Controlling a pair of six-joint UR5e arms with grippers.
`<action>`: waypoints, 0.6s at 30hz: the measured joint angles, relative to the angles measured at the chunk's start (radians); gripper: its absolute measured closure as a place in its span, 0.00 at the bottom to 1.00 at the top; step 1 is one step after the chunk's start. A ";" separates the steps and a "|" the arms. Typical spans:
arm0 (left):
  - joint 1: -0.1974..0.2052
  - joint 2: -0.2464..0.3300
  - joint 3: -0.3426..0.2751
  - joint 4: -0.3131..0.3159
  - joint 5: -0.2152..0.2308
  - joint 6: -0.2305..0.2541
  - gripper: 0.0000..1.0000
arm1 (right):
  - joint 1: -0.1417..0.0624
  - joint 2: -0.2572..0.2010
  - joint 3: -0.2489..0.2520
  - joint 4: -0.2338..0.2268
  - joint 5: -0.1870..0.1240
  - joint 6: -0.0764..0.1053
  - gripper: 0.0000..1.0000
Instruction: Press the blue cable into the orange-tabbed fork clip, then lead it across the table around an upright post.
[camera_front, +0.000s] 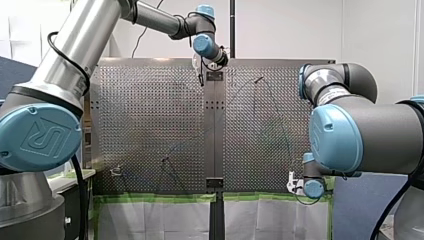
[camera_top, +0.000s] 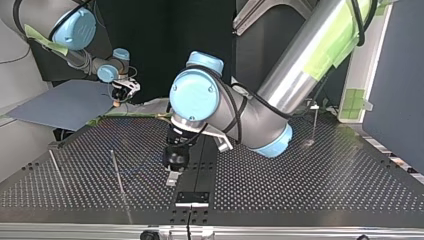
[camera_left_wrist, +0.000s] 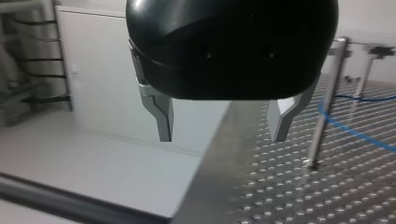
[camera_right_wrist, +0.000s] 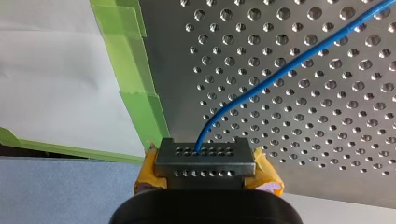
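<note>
My right claw (camera_right_wrist: 205, 156) clenches the blue cable (camera_right_wrist: 289, 65) at the counter (camera_right_wrist: 327, 140) edge, beside green tape (camera_right_wrist: 140, 102). My left claw (camera_left_wrist: 222, 133) hangs released, with an upright post (camera_left_wrist: 327, 102) between it and the cable.

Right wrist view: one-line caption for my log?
The right gripper holds the blue cable, which trails across the perforated table.

Two arms: my left arm (camera_top: 300, 65), my right arm (camera_top: 75, 30). Two grippers: left gripper (camera_left_wrist: 223, 135), right gripper (camera_right_wrist: 208, 163). One blue cable (camera_right_wrist: 289, 65). Three thin upright posts in the top view — left-edge post (camera_top: 56, 170), middle post (camera_top: 118, 172), far-right post (camera_top: 314, 122). One perforated table (camera_top: 310, 180).
</note>
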 joint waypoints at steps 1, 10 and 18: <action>0.001 0.012 -0.012 0.012 -0.004 -0.008 0.00 | 0.000 0.000 0.000 0.000 0.000 0.000 1.00; 0.001 0.101 -0.101 0.101 -0.014 -0.046 0.00 | 0.000 0.000 0.000 0.000 -0.001 0.001 1.00; 0.004 0.179 -0.178 0.179 -0.026 -0.080 0.00 | 0.001 0.000 0.000 0.000 -0.003 0.000 1.00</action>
